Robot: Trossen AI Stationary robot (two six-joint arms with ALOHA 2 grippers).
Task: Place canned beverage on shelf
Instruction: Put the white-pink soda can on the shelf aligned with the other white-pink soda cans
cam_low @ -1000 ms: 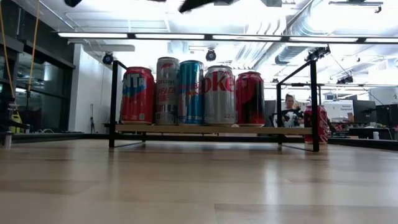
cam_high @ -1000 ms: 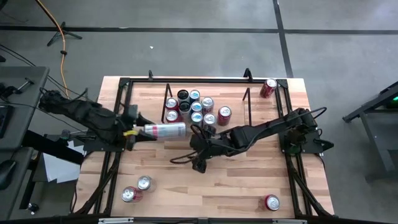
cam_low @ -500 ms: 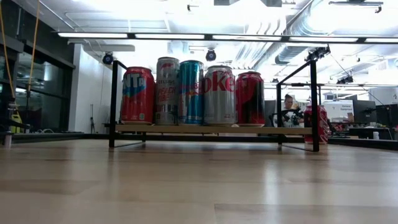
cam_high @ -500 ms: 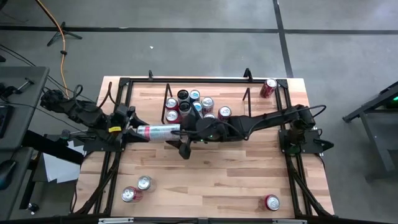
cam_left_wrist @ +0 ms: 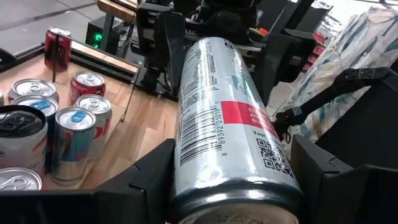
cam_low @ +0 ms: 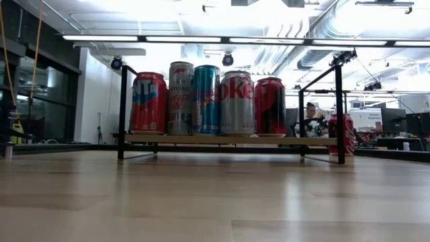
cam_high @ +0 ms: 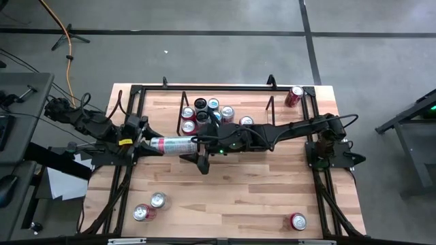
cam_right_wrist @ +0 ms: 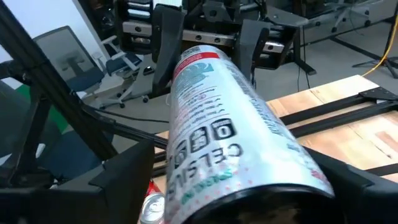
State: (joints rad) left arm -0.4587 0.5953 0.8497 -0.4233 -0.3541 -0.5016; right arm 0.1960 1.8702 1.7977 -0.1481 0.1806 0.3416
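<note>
Wooden table, black rail frame. Slim silver can lies horizontal above the tabletop, left of the shelf. My left gripper clamps its base end; my right gripper straddles its other end, fingers either side. Shelf holds upright cans.

The right arm hides part of the shelf and its cans from above

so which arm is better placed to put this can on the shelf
Right, probably. The silver can lies between both grippers, left gripper and right gripper at its ends; the right arm already reaches across beside the shelf.
</note>
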